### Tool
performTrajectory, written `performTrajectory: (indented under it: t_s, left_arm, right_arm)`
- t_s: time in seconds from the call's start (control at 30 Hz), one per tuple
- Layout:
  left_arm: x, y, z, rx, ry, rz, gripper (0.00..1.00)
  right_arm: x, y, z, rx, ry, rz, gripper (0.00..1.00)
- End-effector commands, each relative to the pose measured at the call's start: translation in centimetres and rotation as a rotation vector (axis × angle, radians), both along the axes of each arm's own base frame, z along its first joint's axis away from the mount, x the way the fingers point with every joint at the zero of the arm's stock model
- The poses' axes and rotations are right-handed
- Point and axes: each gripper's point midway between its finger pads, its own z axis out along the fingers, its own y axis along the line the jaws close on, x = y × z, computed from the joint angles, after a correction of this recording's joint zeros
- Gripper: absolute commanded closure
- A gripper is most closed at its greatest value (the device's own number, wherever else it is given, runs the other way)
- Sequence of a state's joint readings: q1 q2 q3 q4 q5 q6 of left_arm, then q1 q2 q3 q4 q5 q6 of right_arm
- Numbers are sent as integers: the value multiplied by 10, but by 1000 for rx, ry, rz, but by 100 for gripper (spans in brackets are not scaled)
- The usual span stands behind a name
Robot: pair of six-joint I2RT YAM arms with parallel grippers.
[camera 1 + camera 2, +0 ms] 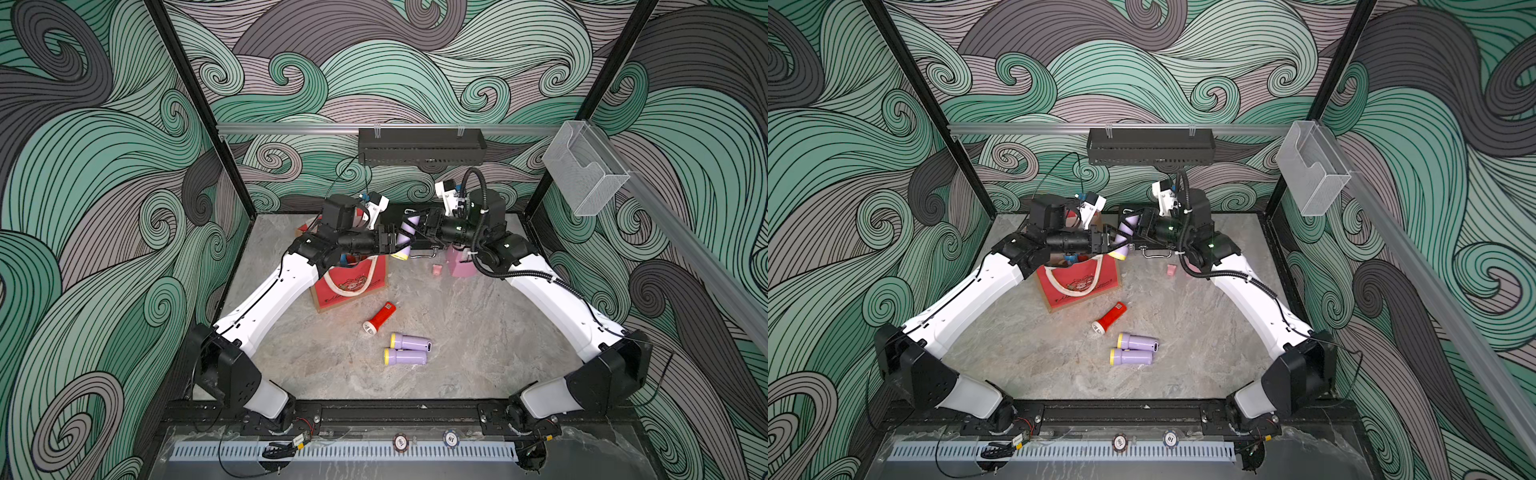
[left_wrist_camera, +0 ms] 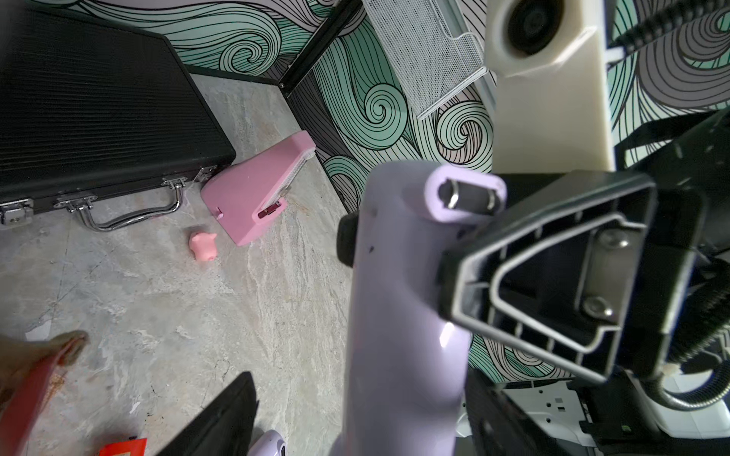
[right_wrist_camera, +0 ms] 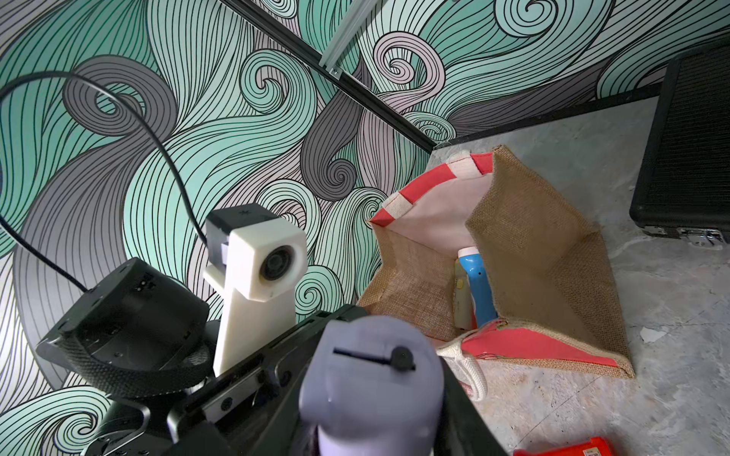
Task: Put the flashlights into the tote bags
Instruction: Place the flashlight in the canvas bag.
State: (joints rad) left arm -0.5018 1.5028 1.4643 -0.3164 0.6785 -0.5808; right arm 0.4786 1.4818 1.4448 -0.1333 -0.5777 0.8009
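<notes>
We count four flashlights outside the one tote bag (image 3: 545, 252). The held flashlight (image 2: 395, 296), smooth lilac plastic with a yellow head, hangs tilted in the air between the two arms, just beside the bag's mouth and in front of the black case (image 2: 98, 118). The right gripper (image 1: 417, 226) is pinched onto its tail end. The left gripper (image 1: 394, 245) straddles it nearer the head with jaws spread; in the left wrist view one finger (image 2: 221, 418) stands clear of the plastic.

Three more lie on the table (image 1: 457, 365). A red flashlight (image 1: 379, 318) lies near the bag's front. The farther lilac flashlight (image 1: 409, 341) and the nearer lilac flashlight (image 1: 406, 356) lie side by side.

The bag is boxy, of coarse brown jute, with a red printed front and white rope handles. Inside it we see a blue flashlight (image 3: 478, 284) and a pale one (image 3: 460, 300), mostly hidden. The left arm covers much of the bag's mouth in both top views.

Beyond are the ribbed case with its metal handle, one pink metronome (image 2: 256, 189) and one small pink lump (image 2: 203, 244), all on grey marbled stone.
</notes>
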Motion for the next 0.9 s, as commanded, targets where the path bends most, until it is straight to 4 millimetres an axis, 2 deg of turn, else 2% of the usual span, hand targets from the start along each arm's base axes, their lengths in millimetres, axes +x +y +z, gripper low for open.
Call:
performTrajectory:
  t_s: [0.0, 0.13, 0.3, 0.57, 0.67, 0.7, 0.73, 0.8, 0.83, 0.87]
  left_arm:
    - [1, -7, 27, -50, -59, -19, 23]
    - [1, -11, 24, -52, -50, -26, 33]
    - [-1, -15, 21, -52, -40, -27, 54]
    - [-5, -12, 25, -45, -46, -20, 78]
    - [-5, -9, 23, -30, -48, -2, 94]
    - [-5, -7, 21, -17, -48, 7, 98]
    - [-5, -4, 19, 0, -50, 22, 100]
    - [-3, 4, 15, 41, -57, 56, 100]
    - [-2, 8, 13, 63, -61, 75, 100]
    - [-2, 12, 13, 76, -64, 88, 100]
  right_arm:
    - [-6, 7, 17, 36, -39, 27, 100]
    - [-9, 10, 12, 32, -29, 36, 100]
    - [-9, 13, 7, 27, -20, 37, 100]
    - [-9, 12, 7, 22, -22, 32, 100]
    - [-10, 13, 8, 22, -23, 34, 100]
    - [-10, 13, 8, 21, -21, 33, 93]
    - [-10, 12, 7, 20, -19, 27, 82]
    - [-11, 10, 7, 10, -13, 19, 61]
    - [-11, 8, 6, 1, -13, 8, 46]
    - [-11, 6, 4, -9, -8, 0, 36]
